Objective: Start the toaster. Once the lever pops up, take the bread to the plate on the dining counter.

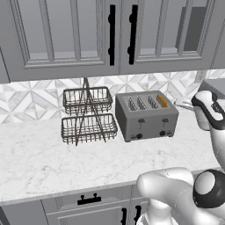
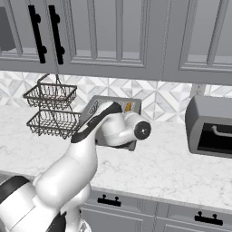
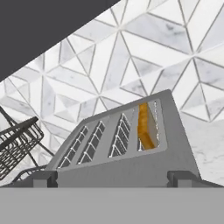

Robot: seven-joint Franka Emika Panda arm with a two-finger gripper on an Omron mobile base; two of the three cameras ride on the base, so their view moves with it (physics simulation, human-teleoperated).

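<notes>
The grey four-slot toaster (image 1: 147,116) stands on the counter against the tiled wall. The tan-orange bread (image 1: 162,100) sits in its rightmost slot, its top edge showing. Both dark levers (image 1: 141,121) are on the front face. My gripper (image 1: 181,104) hovers just right of the toaster's top; its fingers are too small to tell apart. In the right base view my arm covers most of the toaster (image 2: 97,106), with the bread (image 2: 128,107) peeking out behind. The hand view looks up over the toaster (image 3: 131,162) at the bread (image 3: 145,129). The plate and dining counter are out of view.
A two-tier wire basket rack (image 1: 86,115) stands just left of the toaster. A grey appliance with a dark open front (image 2: 210,129) sits to the right. Wall cabinets (image 1: 66,35) hang low above the marble counter (image 1: 44,162).
</notes>
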